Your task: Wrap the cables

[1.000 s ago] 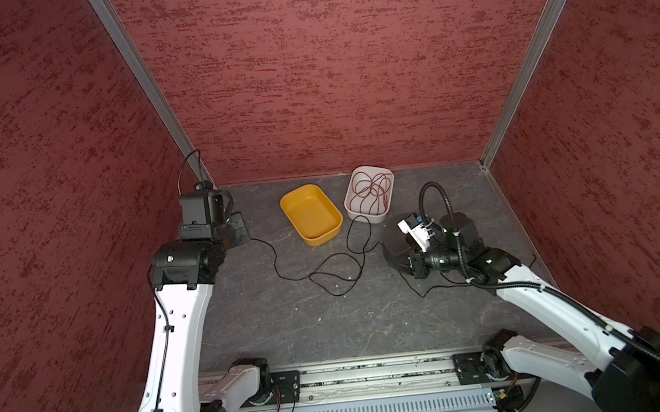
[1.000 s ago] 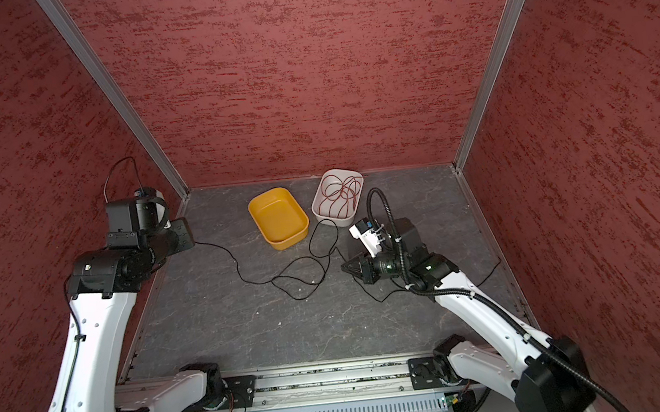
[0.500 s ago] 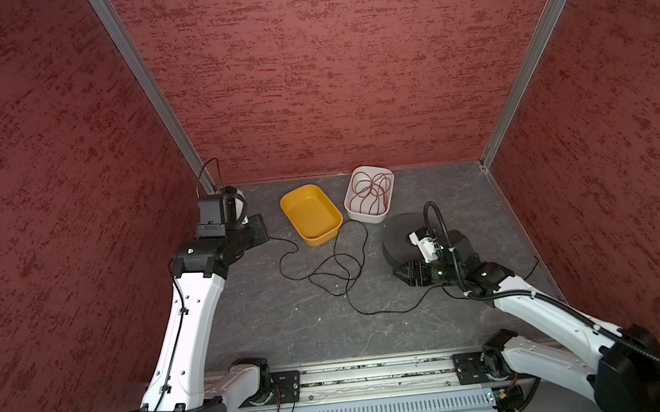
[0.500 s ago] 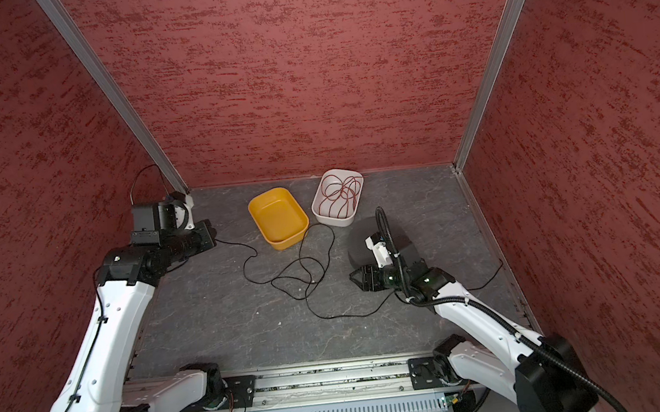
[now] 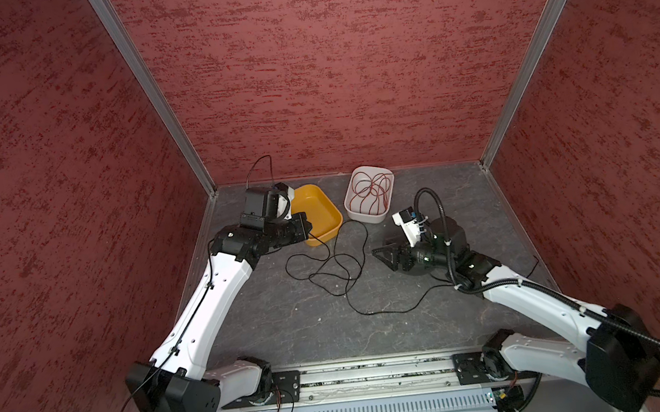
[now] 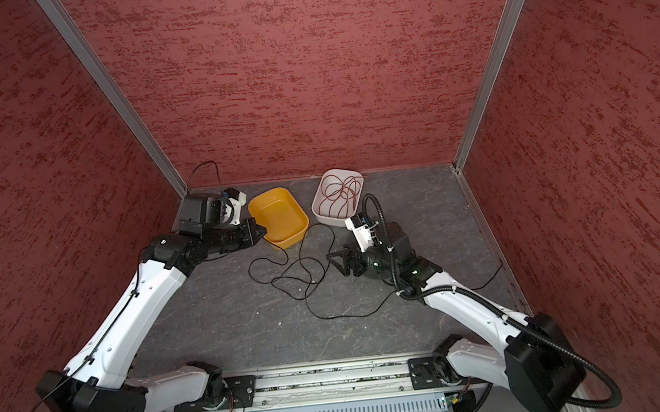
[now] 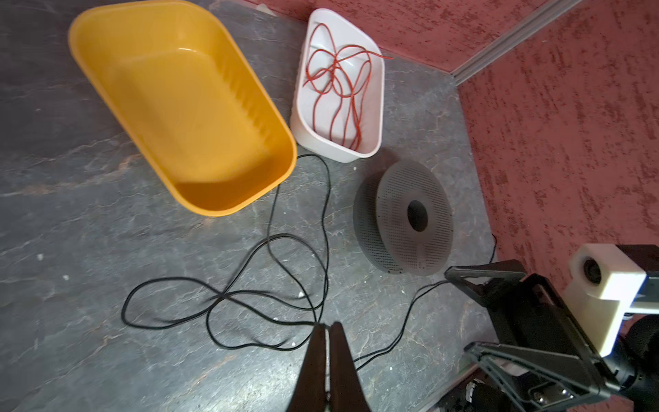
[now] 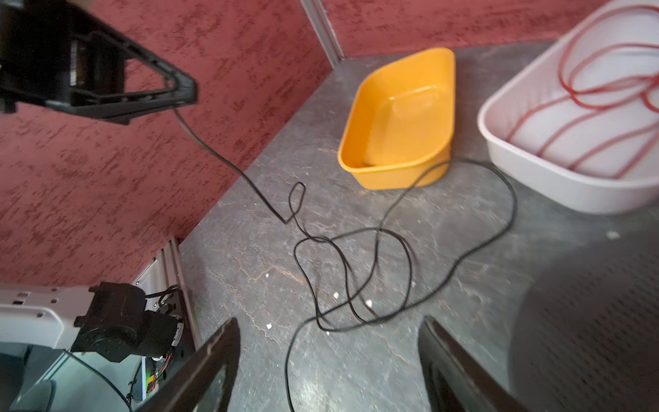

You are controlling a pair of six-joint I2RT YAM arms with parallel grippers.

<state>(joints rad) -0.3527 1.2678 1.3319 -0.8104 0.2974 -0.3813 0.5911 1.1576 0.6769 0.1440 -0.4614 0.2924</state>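
Pinching the black cable tight, the left claw is apparently anchoring it so the gaping, empty right claw can regrasp.

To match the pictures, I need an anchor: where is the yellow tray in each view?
In a top view: yellow tray, back, left of centre.
In a top view: yellow tray, back, left of centre.
Left wrist: yellow tray beyond the black cable loops.
Right wrist: yellow tray beyond those loops.
Shared landmark: white tray holding red wire, beside it.
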